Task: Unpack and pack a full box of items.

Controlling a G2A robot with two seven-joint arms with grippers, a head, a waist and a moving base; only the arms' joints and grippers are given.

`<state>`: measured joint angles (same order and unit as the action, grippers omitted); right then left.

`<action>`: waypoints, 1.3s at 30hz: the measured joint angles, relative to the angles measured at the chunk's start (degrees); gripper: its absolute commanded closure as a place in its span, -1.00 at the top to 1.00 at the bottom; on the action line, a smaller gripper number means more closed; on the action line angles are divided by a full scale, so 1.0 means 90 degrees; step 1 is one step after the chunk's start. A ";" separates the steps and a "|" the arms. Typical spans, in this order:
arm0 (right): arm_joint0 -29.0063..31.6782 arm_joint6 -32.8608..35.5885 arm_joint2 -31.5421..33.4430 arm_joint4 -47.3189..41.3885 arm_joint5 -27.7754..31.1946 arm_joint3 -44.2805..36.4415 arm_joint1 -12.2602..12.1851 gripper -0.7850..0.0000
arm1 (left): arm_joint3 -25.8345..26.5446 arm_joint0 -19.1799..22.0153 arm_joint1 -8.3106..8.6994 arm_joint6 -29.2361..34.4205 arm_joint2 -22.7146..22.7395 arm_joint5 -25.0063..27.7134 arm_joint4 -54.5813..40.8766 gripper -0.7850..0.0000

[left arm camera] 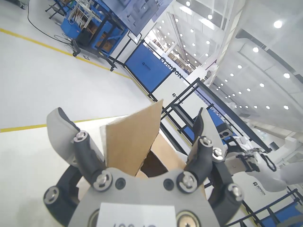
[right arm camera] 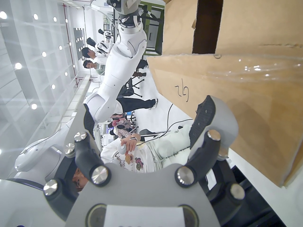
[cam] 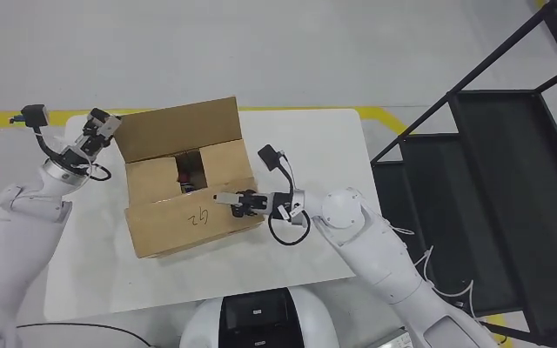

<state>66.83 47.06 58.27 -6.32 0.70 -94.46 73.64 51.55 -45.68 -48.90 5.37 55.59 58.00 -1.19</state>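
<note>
Fingers apart on left gripper, straddling a flap corner of the open brown cardboard box. Same on right gripper, beside its near flap. Box toward left edge of white worktop.

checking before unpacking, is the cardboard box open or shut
Open: the cardboard box has its far flap raised, and a gap between side flaps shows the inside.

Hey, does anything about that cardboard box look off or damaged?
The cardboard box sits turned askew to the table edges, and wrinkled clear tape clings to its handwritten front flap. No spill or tear is visible.
</note>
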 measured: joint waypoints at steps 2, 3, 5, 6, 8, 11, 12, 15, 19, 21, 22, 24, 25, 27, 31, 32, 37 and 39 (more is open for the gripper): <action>-0.0021 0.0036 -0.0040 -0.0014 0.0010 0.0034 0.0002 1.00 | 0.0351 -0.0242 0.0084 0.0232 0.0204 0.0000 -0.0254 1.00; -0.0033 0.0049 -0.0056 -0.0022 0.0014 0.0051 0.0003 1.00 | 0.0497 -0.0358 0.0129 0.0389 0.0306 0.0000 -0.0399 1.00; -0.0067 0.0075 -0.0089 -0.0035 0.0023 0.0090 0.0005 1.00 | 0.0831 -0.0656 0.0236 0.0912 0.0537 0.0000 -0.0897 1.00; -0.0083 0.0082 -0.0102 -0.0042 0.0029 0.0105 0.0007 1.00 | 0.0961 -0.0780 0.0282 0.1199 0.0641 0.0000 -0.1180 1.00; -0.0128 0.0097 -0.0133 -0.0046 0.0044 0.0135 0.0010 1.00 | 0.1190 -0.1037 0.0387 0.1956 0.0918 0.0000 -0.1872 1.00; -0.0199 0.0121 -0.0174 -0.0022 0.0053 0.0174 0.0013 1.00 | 0.1390 -0.1352 0.0510 0.3088 0.1334 0.0000 -0.2833 1.00; -0.0215 0.0119 -0.0184 -0.0020 0.0054 0.0183 0.0014 1.00 | 0.1428 -0.1437 0.0540 0.3434 0.1450 0.0000 -0.3105 1.00; -0.0255 0.0097 -0.0214 -0.0022 0.0062 0.0205 0.0018 1.00 | 0.1432 -0.1665 0.0621 0.4461 0.1764 -0.0001 -0.3754 1.00; -0.0291 0.0065 -0.0262 0.0053 0.0073 0.0234 0.0019 1.00 | 0.1689 -0.1951 0.0726 0.4740 0.1708 -0.0203 -0.3965 1.00; -0.0303 0.0046 -0.0277 0.0085 0.0073 0.0246 0.0018 1.00 | 0.1867 -0.2053 0.0798 0.4943 0.1684 -0.0396 -0.4112 1.00; -0.0306 0.0030 -0.0280 0.0103 0.0069 0.0248 0.0016 1.00 | 0.1971 -0.2104 0.0838 0.5071 0.1677 -0.0519 -0.4214 1.00; -0.0306 0.0005 -0.0280 0.0123 0.0064 0.0252 0.0013 1.00 | 0.2085 -0.2159 0.0899 0.5206 0.1701 -0.0654 -0.4342 1.00; -0.0306 -0.0011 -0.0275 0.0133 0.0063 0.0251 0.0010 1.00 | 0.2101 -0.2181 0.0934 0.5198 0.1744 -0.0647 -0.4353 1.00; -0.0304 -0.0033 -0.0267 0.0144 0.0067 0.0245 0.0006 1.00 | 0.2023 -0.2200 0.0969 0.5036 0.1810 -0.0483 -0.4291 1.00; -0.0293 -0.0095 -0.0259 0.0189 0.0068 0.0223 -0.0002 1.00 | 0.1529 -0.2015 0.0963 0.4549 0.1830 -0.0011 -0.3702 1.00; -0.0291 -0.0110 -0.0259 0.0197 0.0068 0.0220 -0.0003 1.00 | 0.1412 -0.1926 0.0935 0.4517 0.1816 0.0011 -0.3549 1.00; -0.0302 -0.0168 -0.0281 0.0262 0.0078 0.0223 -0.0006 1.00 | 0.1070 -0.1441 0.0666 0.3923 0.1656 0.0000 -0.2465 1.00; -0.0310 -0.0206 -0.0286 0.0269 0.0084 0.0228 -0.0006 1.00 | 0.1045 -0.1307 0.0508 0.3411 0.1526 0.0000 -0.1811 1.00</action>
<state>64.03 45.21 55.69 -3.90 1.46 -92.41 73.59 60.96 -57.44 -44.33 36.07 69.33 58.00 -17.49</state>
